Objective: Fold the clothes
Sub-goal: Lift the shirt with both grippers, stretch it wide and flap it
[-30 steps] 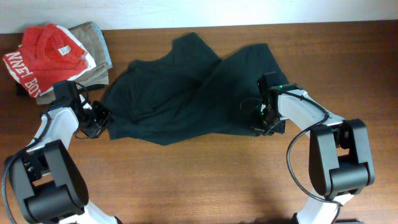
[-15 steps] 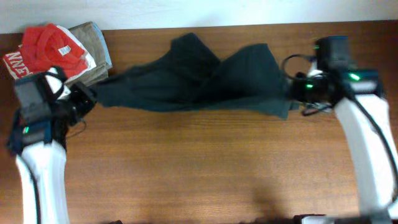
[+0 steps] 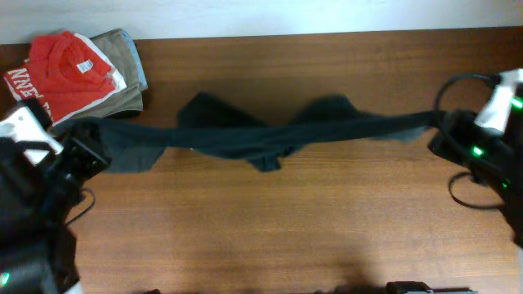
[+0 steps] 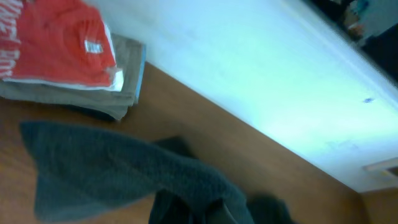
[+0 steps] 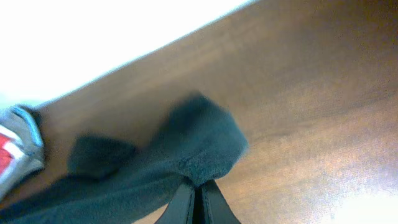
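Tension was the hazard: the dark T-shirt [image 3: 270,139] lay stretched in a twisted band over the desk [image 3: 286,229], left pincer [image 3: 86,147] and right pincer [image 5: 198,196] each clamped shut on one end; any harder outward pull could slip a corner free

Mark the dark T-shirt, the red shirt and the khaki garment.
dark T-shirt [image 3: 245,139]: overhead view, bunched middle of the fabric.
red shirt [image 3: 69,65]: overhead view, folded front.
khaki garment [image 3: 127,53]: overhead view, exposed right side.
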`<action>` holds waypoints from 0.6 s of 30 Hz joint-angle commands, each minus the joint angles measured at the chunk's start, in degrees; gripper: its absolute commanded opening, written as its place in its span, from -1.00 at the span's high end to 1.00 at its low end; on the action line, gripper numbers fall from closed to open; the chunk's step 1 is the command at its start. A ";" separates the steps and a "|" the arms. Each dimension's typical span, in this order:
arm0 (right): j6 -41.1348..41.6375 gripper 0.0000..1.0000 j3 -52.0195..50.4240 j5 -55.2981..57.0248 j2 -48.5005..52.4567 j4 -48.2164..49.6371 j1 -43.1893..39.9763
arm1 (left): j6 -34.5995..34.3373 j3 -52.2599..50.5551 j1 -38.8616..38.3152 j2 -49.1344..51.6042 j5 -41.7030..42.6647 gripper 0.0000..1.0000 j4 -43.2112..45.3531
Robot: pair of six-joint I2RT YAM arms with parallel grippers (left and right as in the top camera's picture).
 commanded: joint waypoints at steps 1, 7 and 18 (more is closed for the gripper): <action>-1.57 0.92 8.55 3.37 -0.55 -2.99 -0.39 | 0.98 10.12 -0.11 -1.27 -0.66 0.99 -5.22; -1.55 0.92 19.08 8.98 0.15 -3.10 -0.39 | 2.43 18.03 -0.11 -0.26 -0.66 0.99 -5.29; -1.57 0.92 20.09 8.83 14.67 -3.32 -0.37 | 6.01 18.05 -0.13 21.18 3.93 0.99 -5.33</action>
